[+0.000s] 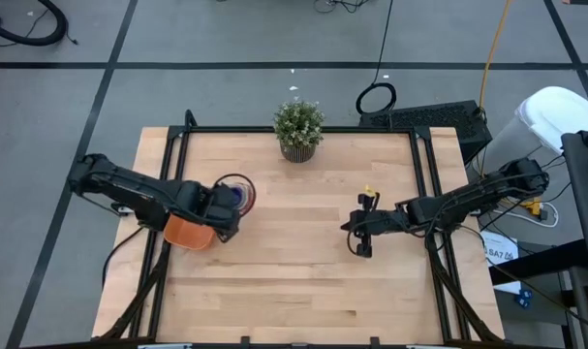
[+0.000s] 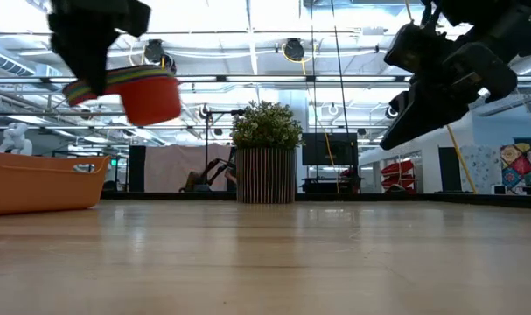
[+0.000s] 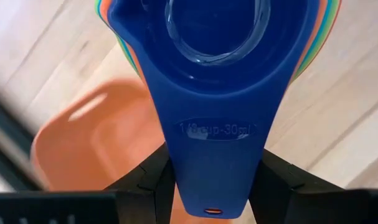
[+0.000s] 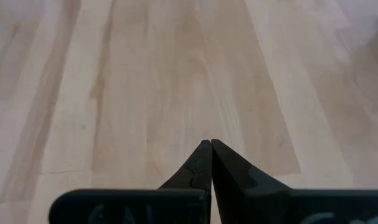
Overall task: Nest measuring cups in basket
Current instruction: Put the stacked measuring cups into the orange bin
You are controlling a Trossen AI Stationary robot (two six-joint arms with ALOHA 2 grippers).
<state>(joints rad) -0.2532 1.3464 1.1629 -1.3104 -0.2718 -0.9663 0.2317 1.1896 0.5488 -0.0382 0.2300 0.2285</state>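
The measuring cups [image 3: 213, 68] are nested in one stack, a dark blue one innermost and on top, with orange, green and light blue rims showing around it. In the low view the stack [image 2: 149, 94] hangs well above the table, its outer bowl red-orange. My left gripper [image 1: 221, 208] is shut on the stack beside the basket [image 1: 187, 231], a shallow orange bin resting on the table at its left side. My right gripper [image 4: 210, 146] is shut, empty and raised over the right half of the table [image 1: 356, 233]. My left gripper pinches the stacked flat handles [image 3: 217, 168] between its two fingers [image 3: 154, 180], one on each long edge, near the handles' free end. The fingers point nearly straight down, coming onto the handles from above. The stack is lifted clear with its bowls upright, beyond the fingertips.
A potted plant [image 1: 298, 128] stands at the middle of the table's far edge. Bare wood lies between the two arms. Dark frame rails [image 1: 424, 194] run along the table's sides. The basket [image 2: 38, 184] sits below and left of the raised cups.
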